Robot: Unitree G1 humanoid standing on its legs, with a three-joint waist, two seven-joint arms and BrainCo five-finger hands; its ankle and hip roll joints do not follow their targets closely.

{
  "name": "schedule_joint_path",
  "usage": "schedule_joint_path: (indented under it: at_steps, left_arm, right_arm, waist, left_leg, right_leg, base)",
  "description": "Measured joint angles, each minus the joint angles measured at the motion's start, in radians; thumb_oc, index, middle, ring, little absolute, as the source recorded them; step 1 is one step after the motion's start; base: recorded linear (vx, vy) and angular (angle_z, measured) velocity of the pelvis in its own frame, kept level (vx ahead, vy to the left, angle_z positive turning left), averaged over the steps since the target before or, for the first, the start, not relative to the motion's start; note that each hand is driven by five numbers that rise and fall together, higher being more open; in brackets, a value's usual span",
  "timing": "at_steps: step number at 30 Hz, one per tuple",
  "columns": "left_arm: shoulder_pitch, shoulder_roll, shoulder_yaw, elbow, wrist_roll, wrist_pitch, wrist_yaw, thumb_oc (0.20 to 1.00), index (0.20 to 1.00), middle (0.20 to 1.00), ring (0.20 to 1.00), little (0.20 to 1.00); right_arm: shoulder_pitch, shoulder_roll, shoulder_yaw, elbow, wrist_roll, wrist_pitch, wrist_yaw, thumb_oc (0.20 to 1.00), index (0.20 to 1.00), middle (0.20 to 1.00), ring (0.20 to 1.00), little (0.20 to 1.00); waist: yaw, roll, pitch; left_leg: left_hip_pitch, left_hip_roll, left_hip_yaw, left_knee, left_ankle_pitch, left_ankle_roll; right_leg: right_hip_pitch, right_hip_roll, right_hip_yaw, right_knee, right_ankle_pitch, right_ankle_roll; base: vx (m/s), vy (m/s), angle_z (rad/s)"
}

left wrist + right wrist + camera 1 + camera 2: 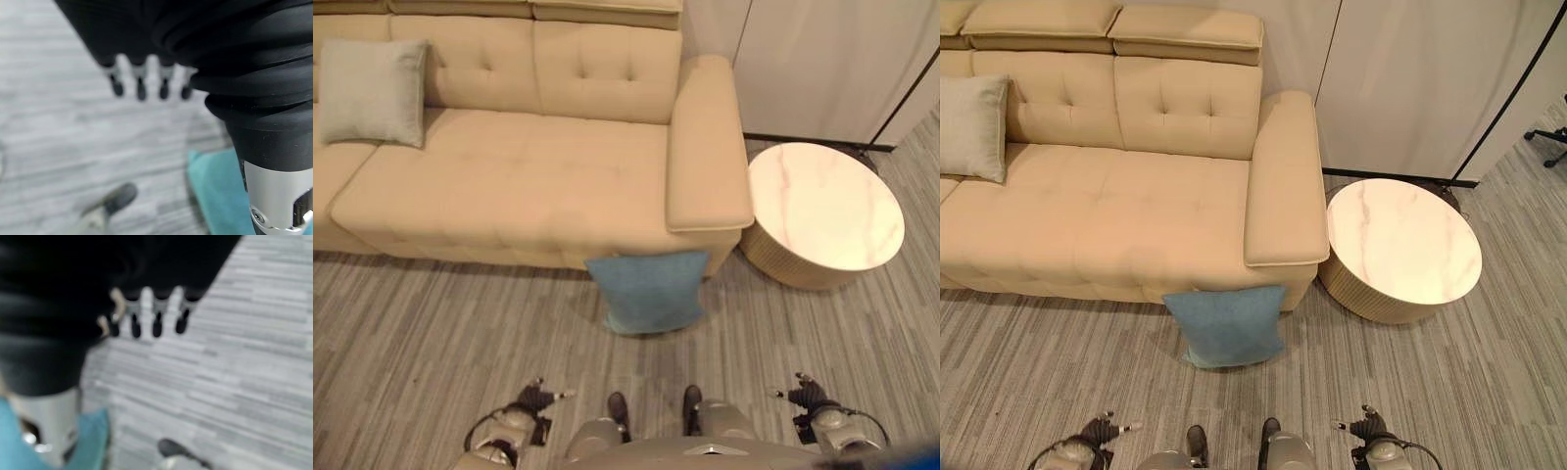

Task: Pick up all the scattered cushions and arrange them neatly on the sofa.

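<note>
We see pale grey square cushion on beige tufted sofa, far left | left hand spread, empty | blue square cushion leaning on sofa front | right hand spread, empty | round marble-topped table right

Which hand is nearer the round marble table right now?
Right. The right hand hangs low just this side of the round marble table; the left hand hangs to the left of the blue cushion, much farther off.
</note>
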Motion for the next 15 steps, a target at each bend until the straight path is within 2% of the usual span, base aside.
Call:
schedule_joint_path:
  at_steps: [3,4,6,7,10,12,14,15]
  left_arm:
    - [0.009,0.003,0.003,0.005,0.0,0.0,0.016,1.0,1.0,1.0,1.0,1.0]
    - [0.015,-0.001,0.002,0.005,0.0,0.0,0.016,1.0,1.0,1.0,1.0,1.0]
    - [0.029,-0.005,0.002,0.005,0.0,0.0,0.015,1.0,1.0,1.0,1.0,1.0]
    - [0.037,-0.011,0.002,0.004,0.0,0.0,0.015,1.0,1.0,1.0,1.0,1.0]
    - [0.025,-0.022,0.006,0.004,0.001,-0.002,0.016,1.0,1.0,1.0,1.0,1.0]
    - [0.02,-0.032,0.008,0.004,0.002,-0.011,0.016,1.0,1.0,1.0,1.0,1.0]
    - [0.019,-0.045,0.007,0.004,0.002,-0.013,0.016,1.0,1.0,1.0,1.0,1.0]
    - [0.007,-0.047,0.006,0.003,0.002,-0.013,0.015,1.0,1.0,1.0,1.0,1.0]
  right_arm:
    - [0.002,0.001,0.025,-0.008,-0.001,0.002,-0.001,1.0,1.0,1.0,1.0,1.0]
    - [0.012,0.001,0.025,-0.008,-0.001,0.004,-0.001,1.0,1.0,1.0,1.0,1.0]
    - [0.013,0.0,0.024,-0.016,-0.001,0.003,-0.002,1.0,1.0,1.0,1.0,1.0]
    - [0.016,-0.011,0.022,-0.03,-0.001,0.003,-0.002,1.0,1.0,1.0,1.0,1.0]
    - [0.017,-0.033,0.018,-0.038,-0.001,0.002,-0.001,1.0,1.0,1.0,1.0,1.0]
    - [0.018,-0.041,0.016,-0.037,-0.001,0.002,-0.001,1.0,1.0,1.0,1.0,1.0]
    - [0.02,-0.052,0.015,-0.038,0.0,0.001,-0.001,1.0,1.0,1.0,1.0,1.0]
    - [0.02,-0.053,0.015,-0.037,0.001,0.0,-0.001,1.0,1.0,1.0,1.0,1.0]
  waist:
    - [-0.005,-0.021,0.001]
    - [-0.013,-0.024,0.0]
    - [-0.009,-0.024,0.001]
    - [-0.011,-0.007,0.011]
    - [-0.012,0.025,0.023]
    - [-0.012,0.043,0.022]
    - [-0.016,0.055,0.018]
    - [-0.017,0.047,0.015]
  left_leg:
    - [0.032,-0.017,0.019,-0.038,-0.006,0.005]
    - [0.038,-0.015,0.015,-0.039,0.0,0.004]
    - [0.046,-0.003,0.012,-0.036,0.001,-0.012]
    - [0.051,0.01,-0.013,-0.034,0.001,-0.014]
    - [0.051,0.024,-0.05,-0.019,0.0,-0.016]
    - [0.05,0.036,-0.089,0.017,0.0,-0.018]
    - [0.038,0.047,-0.121,0.041,0.002,-0.037]
    - [0.007,0.05,-0.143,0.086,0.008,-0.077]
  right_leg:
    - [-0.016,-0.003,-0.01,-0.123,0.03,0.021]
    - [-0.002,0.001,-0.02,-0.164,0.087,0.015]
    - [0.031,0.019,-0.039,-0.224,0.145,-0.034]
    - [0.068,0.037,-0.044,-0.259,0.161,-0.057]
    - [0.098,0.049,-0.059,-0.284,0.162,-0.072]
    - [0.131,0.053,-0.073,-0.286,0.136,-0.071]
    - [0.151,0.059,-0.093,-0.285,0.111,-0.067]
    - [0.158,0.061,-0.093,-0.29,0.098,-0.074]
  base:
    - [0.17,-0.045,-0.16]
    - [0.1,-0.048,0.11]
    - [0.13,-0.087,-0.03]
    - [0.16,-0.131,0.05]
    - [0.15,-0.146,0.19]
    - [0.13,-0.199,0.32]
    - [0.05,-0.16,0.48]
    - [0.0,-0.173,0.68]
